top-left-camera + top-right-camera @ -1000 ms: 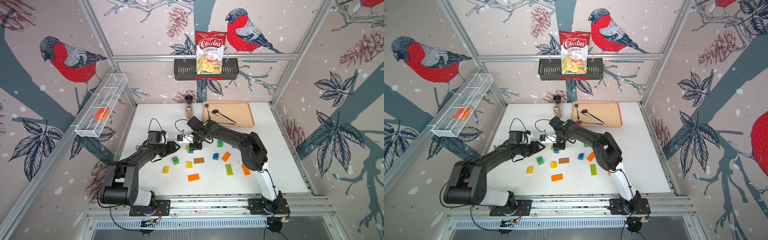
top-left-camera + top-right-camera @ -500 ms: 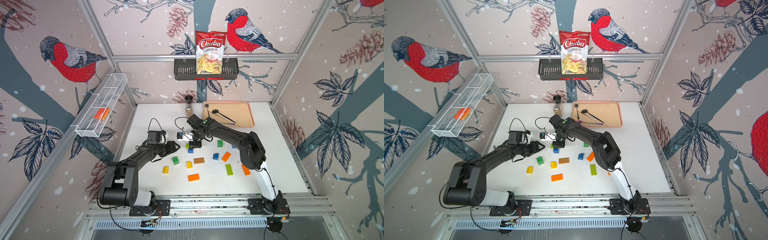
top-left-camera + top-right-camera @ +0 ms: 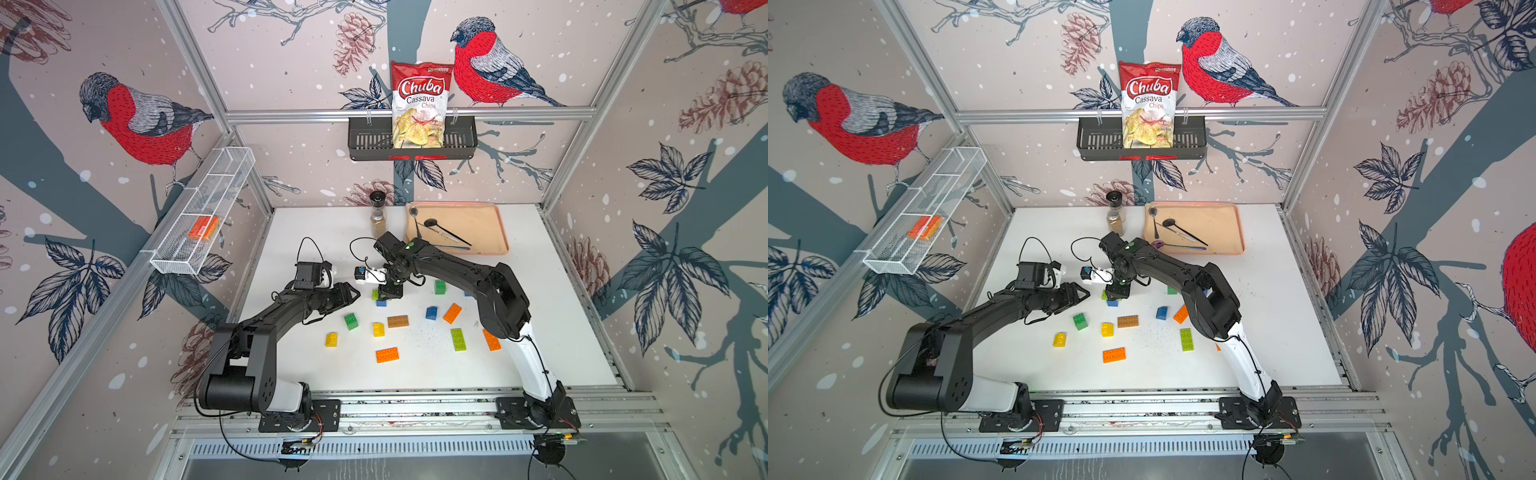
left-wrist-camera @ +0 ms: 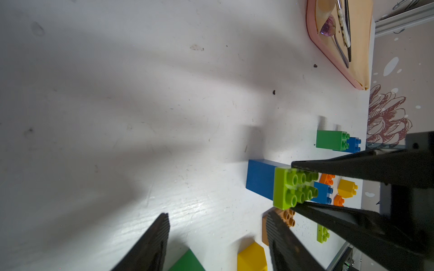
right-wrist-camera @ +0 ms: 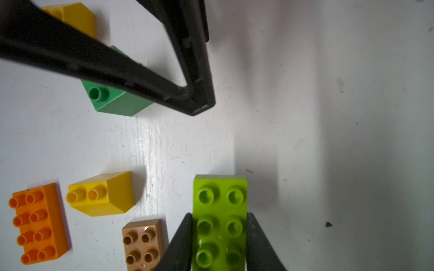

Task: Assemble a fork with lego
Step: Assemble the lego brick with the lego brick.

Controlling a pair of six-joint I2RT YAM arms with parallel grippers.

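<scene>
My right gripper (image 3: 391, 291) (image 5: 219, 214) is shut on a long lime green lego brick (image 5: 219, 211) (image 4: 288, 187), holding it by its long sides. The brick sits studs-up on top of a blue brick (image 4: 260, 178) (image 3: 380, 303). My left gripper (image 3: 353, 293) (image 4: 217, 218) is open and empty just left of that stack, low over the table. Loose bricks lie in front of the stack: green (image 3: 350, 321), yellow (image 3: 378, 329), brown (image 3: 397, 321), another yellow (image 3: 331, 339) and orange (image 3: 387, 355).
More bricks lie to the right: blue (image 3: 431, 312), orange (image 3: 452, 313), lime green (image 3: 458, 339), orange (image 3: 491, 340), green (image 3: 439, 286). A tan tray (image 3: 482, 228) with spoons and a spice jar (image 3: 377, 216) stand at the back. A wire rack (image 3: 199, 220) hangs on the left wall.
My right gripper has shifted slightly with the lime green brick, and the blue brick under it still shows. The left arm has stayed where it was.
</scene>
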